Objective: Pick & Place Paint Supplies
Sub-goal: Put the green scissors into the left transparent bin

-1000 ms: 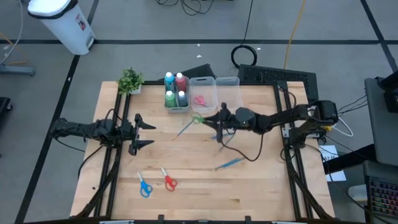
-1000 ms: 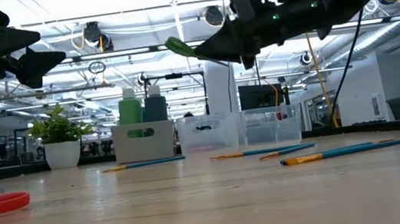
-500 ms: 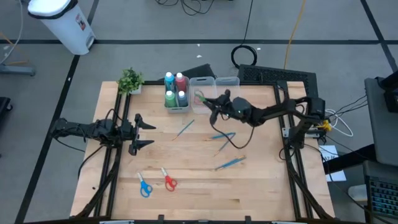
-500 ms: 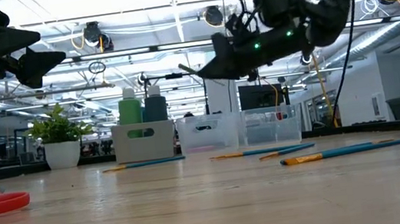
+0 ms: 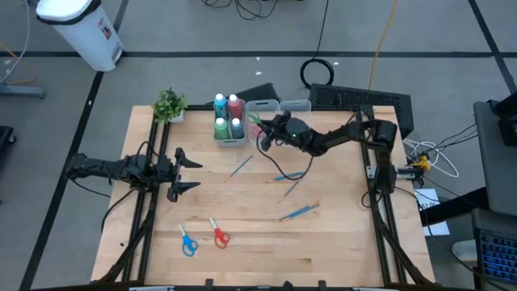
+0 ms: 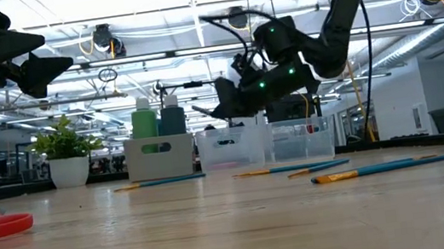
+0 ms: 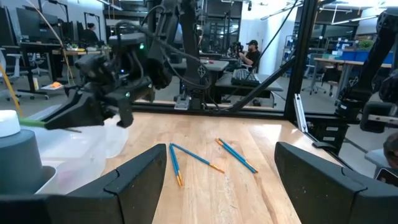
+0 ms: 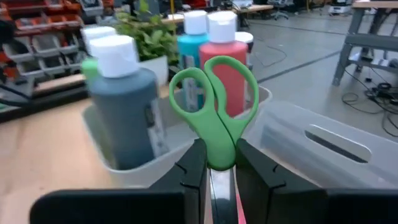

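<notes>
Since a second ago the right gripper (image 5: 264, 129) has carried the green-handled scissors (image 5: 256, 122) from mid-table up toward the top of the high view, and now hangs above the middle clear bin (image 5: 263, 107), just right of the bottle bin (image 5: 229, 141). Its fingers (image 8: 189, 168) are clenched on the scissors (image 8: 214, 112), handles pointing outward.

Working from the lower edge of the high view upward: blue-handled scissors (image 5: 187, 242) and red-handled scissors (image 5: 219, 235) lie side by side at lower left of the table (image 5: 339, 250). A brush (image 5: 299, 212) lies right of centre, with more thin brushes (image 5: 288, 176) above it and one (image 5: 239, 167) left of them. At mid-left the left gripper (image 5: 189, 170) waits above the table's left part, fingers spread with nothing between them.

Farther up, four paint bottles (image 5: 228, 115) stand in the bottle bin; a potted plant (image 5: 169, 105) sits at the table's upper left corner. Another clear bin (image 5: 297, 107) stands to the right of the middle one.
</notes>
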`<state>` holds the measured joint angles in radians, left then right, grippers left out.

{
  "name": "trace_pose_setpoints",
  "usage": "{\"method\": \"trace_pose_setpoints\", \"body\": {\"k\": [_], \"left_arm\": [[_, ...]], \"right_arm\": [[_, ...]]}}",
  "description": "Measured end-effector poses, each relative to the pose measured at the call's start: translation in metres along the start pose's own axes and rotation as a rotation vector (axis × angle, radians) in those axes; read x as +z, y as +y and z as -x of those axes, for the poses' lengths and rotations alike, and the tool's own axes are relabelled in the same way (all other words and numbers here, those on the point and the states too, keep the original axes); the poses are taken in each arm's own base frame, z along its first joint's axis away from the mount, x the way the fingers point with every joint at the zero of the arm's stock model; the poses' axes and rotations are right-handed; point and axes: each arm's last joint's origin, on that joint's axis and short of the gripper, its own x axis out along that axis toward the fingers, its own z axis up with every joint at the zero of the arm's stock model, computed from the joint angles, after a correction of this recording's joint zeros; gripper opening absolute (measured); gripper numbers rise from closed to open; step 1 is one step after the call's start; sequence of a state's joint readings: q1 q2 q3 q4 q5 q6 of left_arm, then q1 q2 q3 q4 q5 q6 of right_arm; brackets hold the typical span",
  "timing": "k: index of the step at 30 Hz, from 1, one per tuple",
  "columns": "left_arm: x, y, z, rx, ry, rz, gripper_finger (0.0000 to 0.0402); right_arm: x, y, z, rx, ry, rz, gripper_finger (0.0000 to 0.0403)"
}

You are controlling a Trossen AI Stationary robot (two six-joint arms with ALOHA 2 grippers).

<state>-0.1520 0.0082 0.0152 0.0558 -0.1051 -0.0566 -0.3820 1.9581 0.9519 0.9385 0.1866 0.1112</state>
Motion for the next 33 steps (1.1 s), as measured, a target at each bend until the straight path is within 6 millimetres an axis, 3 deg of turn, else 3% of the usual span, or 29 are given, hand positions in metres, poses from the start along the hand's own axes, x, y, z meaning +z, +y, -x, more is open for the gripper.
{"method": "trace_pose_setpoints", "body": {"k": [15, 25, 33], "left_arm": [[0.0, 0.0, 0.0, 0.0, 0.0, 0.0, 0.0308], [0.0, 0.0, 0.0, 0.0, 0.0, 0.0, 0.0308], [0.0, 0.0, 0.0, 0.0, 0.0, 0.0, 0.0308]], "right_arm": [[-0.006, -0.014, -0.002, -0.065, 0.085, 0.086, 0.0045], [-0.006, -0.007, 0.001, -0.031, 0.108, 0.053, 0.0045], [0.012, -0.003, 0.007, 0.11, 0.105, -0.03, 0.0045]]}}
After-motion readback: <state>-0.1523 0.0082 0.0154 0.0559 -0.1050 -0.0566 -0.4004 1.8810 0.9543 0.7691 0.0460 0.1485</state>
